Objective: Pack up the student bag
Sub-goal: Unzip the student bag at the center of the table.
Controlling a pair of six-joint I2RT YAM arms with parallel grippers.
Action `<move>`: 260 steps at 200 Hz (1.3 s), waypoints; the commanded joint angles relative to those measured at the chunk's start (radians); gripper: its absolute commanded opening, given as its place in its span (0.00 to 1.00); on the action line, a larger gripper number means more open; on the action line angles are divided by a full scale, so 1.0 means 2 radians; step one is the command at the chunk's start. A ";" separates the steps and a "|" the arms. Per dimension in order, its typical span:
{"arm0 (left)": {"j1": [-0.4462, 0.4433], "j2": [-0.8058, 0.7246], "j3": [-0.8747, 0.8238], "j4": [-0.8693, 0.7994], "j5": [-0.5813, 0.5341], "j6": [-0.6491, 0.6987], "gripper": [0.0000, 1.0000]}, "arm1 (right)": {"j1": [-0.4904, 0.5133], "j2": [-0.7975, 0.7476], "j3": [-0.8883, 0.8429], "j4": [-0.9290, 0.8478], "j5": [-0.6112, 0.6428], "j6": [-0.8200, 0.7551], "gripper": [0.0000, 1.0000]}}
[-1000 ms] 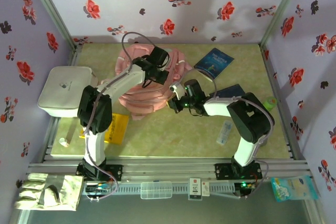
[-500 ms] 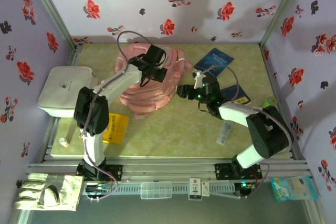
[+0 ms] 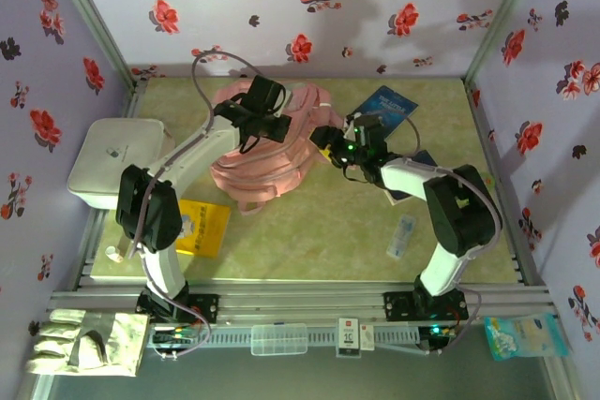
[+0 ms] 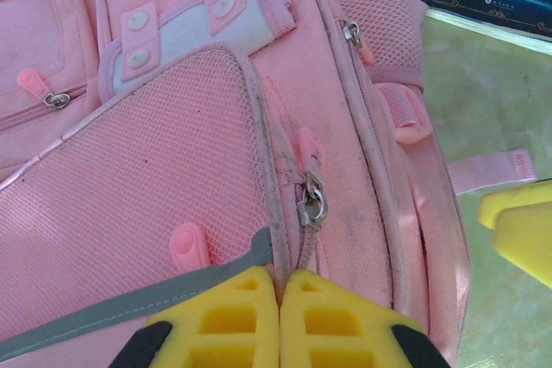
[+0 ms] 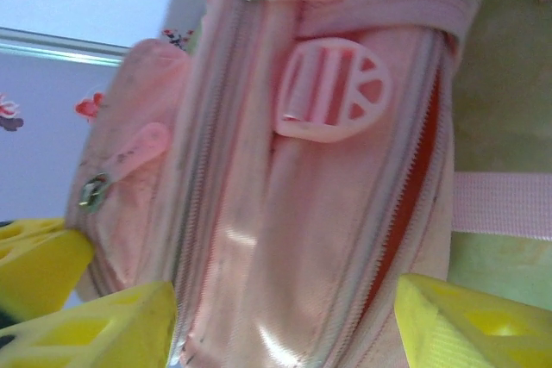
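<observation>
Right, the student bag (image 3: pixel 272 170) lies on the far middle of the table, with the white box (image 3: pixel 112 161) to its left and a blue book (image 3: pixel 382 110) just off its right side. The left gripper (image 4: pixel 280 289) sits on top of the pack with its fingers pressed tight together, meeting exactly where the zip seam runs beneath them. A metal zip pull (image 4: pixel 312 204) hangs just beyond the tips. I can't tell if any fabric is nipped between them, but that placement looks meant to pin the soft pack so it can't slide.

Over on the right side of the bag, the right gripper (image 5: pixel 285 321) stands wide apart and has hold of nothing. One yellow finger (image 5: pixel 95 325) is on the left of the pack's edge, and the other is on the right. The zip tracks and a round rubber badge (image 5: pixel 332 88) lie between them. I read that straddle as lining up on a zip or the edge itself, to get the bag open.

Nothing looks packed yet. The yellow packet (image 3: pixel 202 227) and a small tube (image 3: pixel 401 236) wait nearer the arms, outside the bag.
</observation>
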 commanded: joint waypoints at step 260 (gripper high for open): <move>0.024 -0.129 -0.101 -0.031 0.010 -0.160 0.49 | 0.054 0.120 0.115 0.103 -0.042 0.127 0.22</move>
